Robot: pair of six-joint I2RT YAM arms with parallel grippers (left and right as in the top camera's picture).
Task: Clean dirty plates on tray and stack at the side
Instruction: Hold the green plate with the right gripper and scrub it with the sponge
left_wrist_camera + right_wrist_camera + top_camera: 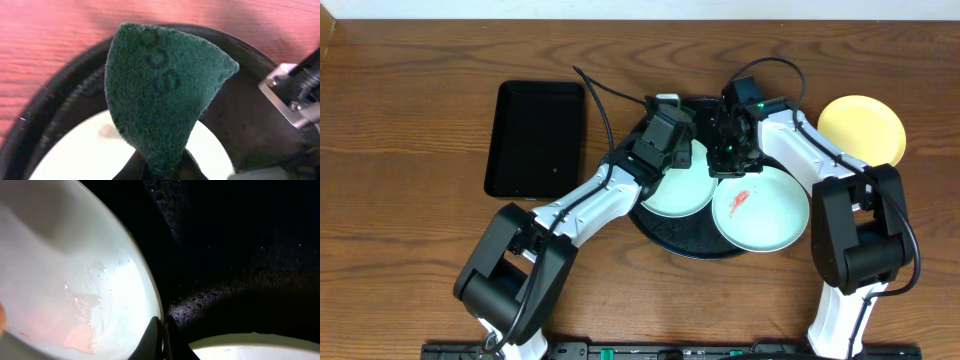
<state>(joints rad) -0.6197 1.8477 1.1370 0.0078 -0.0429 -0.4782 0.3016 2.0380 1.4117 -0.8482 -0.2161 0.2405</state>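
Note:
The round black tray [695, 245] holds two mint-green plates. The left plate [677, 192] looks nearly clean, with a faint pink mark [107, 131]. A red smear [740, 200] marks the right plate [765, 215]. My left gripper [690, 140] hovers over the left plate's far edge, shut on a dark green scouring pad [160, 90] that sticks out ahead of it. My right gripper [728, 165] points down between the plates, shut on the left plate's rim [150, 295]. A yellow plate [861, 130] lies on the table to the right, off the tray.
A smaller rectangular black tray [535, 138] lies on the wooden table to the left. Both arms cross over the round tray's back half, close to each other, with cables looping above them.

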